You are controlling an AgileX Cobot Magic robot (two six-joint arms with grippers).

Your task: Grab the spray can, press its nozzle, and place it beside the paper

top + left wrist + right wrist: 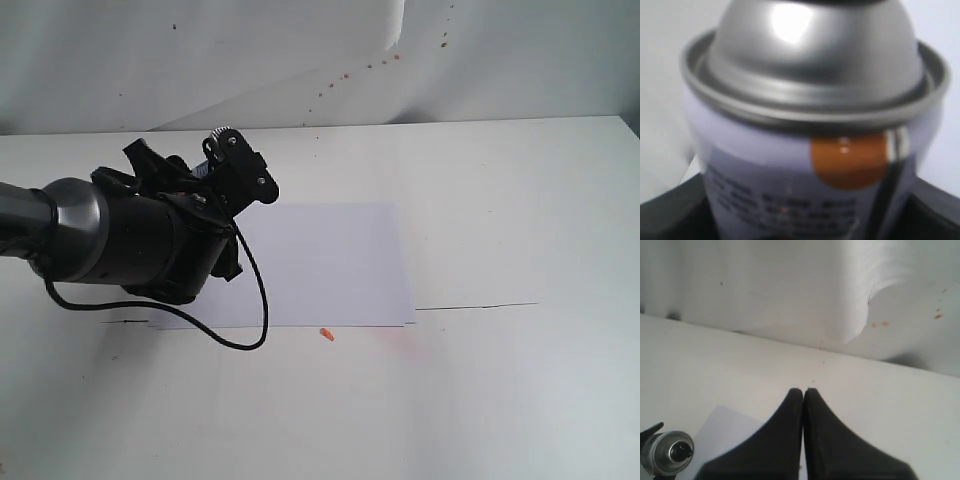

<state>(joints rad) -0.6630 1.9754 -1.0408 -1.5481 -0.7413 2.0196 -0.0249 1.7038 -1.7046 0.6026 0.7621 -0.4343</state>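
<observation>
The spray can (790, 165) fills the left wrist view: silver domed shoulder, pale printed label, an orange-brown dot. My left gripper (200, 165) is shut on its body and holds it above the table, over the left edge of the white paper (330, 265). The gripper's dark fingers (665, 212) flank the can. In the exterior view the can (205, 168) is mostly hidden by that gripper. The right wrist view shows the can (660, 455) from above, with its black nozzle (679, 452). My right gripper (803, 391) is shut on nothing, apart from the can, and is out of the exterior view.
A black cable (255, 325) loops down from the left arm over the paper's front edge. A small orange speck (326, 334) lies just in front of the paper. A thin dark seam (480, 305) runs across the white table. A white cloth backdrop (300, 50) hangs behind.
</observation>
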